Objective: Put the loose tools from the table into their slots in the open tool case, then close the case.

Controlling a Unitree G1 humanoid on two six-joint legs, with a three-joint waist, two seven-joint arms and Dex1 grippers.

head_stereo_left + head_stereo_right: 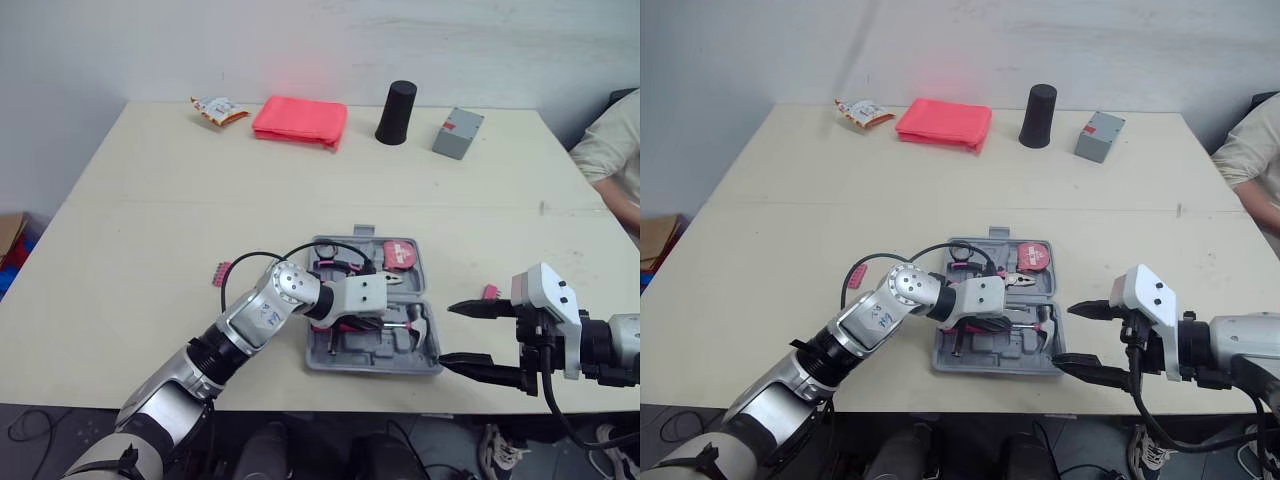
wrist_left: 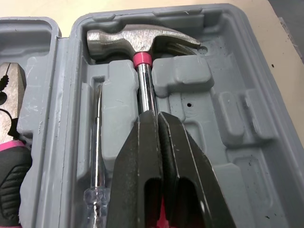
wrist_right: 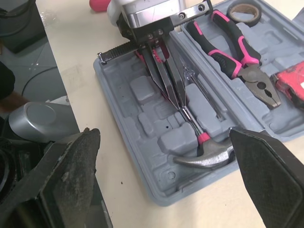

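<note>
At centre-left of the frame a small pink tool [image 1: 220,272] lay loose on the table [image 1: 150,250]. My left gripper [image 2: 156,116] was clamped on the hammer [image 2: 142,40] shaft, the head seated in its tool case [image 1: 372,367] slot. I judged I should press the handle flat, then let go and lift straight up. At lower right my right gripper [image 1: 447,333] hung spread open just beside the case, close to the table's near edge, with little room there.

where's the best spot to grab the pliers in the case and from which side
Grip the pliers across both pink-and-black handles, about midway, coming straight down from above. They lie flat in the tool case, handles side by side and close enough for one pinch, while the moulded walls around them block any sideways approach.
</note>
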